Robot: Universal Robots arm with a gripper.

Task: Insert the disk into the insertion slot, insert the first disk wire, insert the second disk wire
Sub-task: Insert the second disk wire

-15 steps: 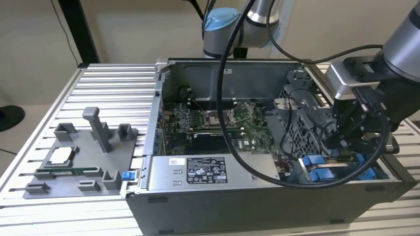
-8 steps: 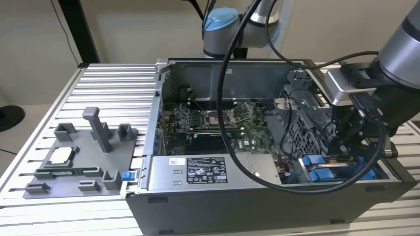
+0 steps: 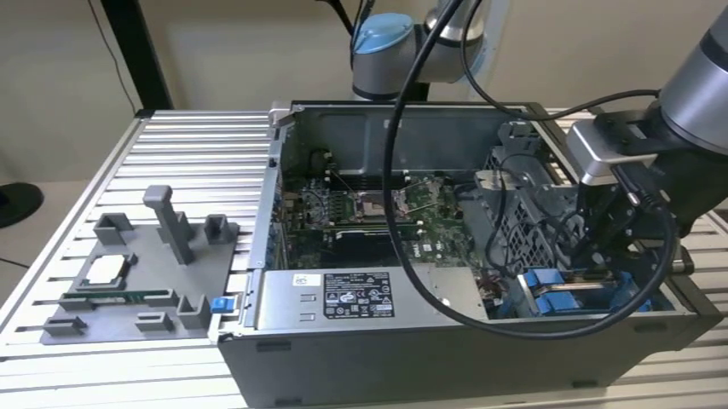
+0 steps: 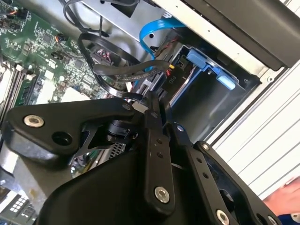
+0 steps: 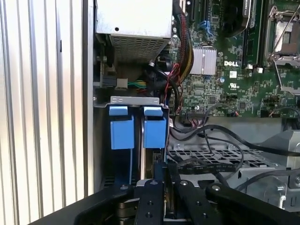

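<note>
While the arm reaches into the open case | jaws (image 5: 164,180) look closed at the bay, what they grip unclear | disk (image 5: 154,133) seated upright in insertion slot (image 5: 133,100), blue tabs showing | dark wires (image 5: 206,161) just beside.

Arm (image 3: 694,94) reaches down, fingers (image 5: 151,197) pressed together

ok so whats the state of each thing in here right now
grey metal computer case: side open, lying on the slatted table
grey perforated-metal insertion slot with blue tabs: blue-framed part seated in it, by the look of it
black gripper: down in the case at the slot, jaws close together on a thin part
grey labelled power-supply box: mounted in the case
grey plastic fixture tray: flat on the table, untouched
</note>
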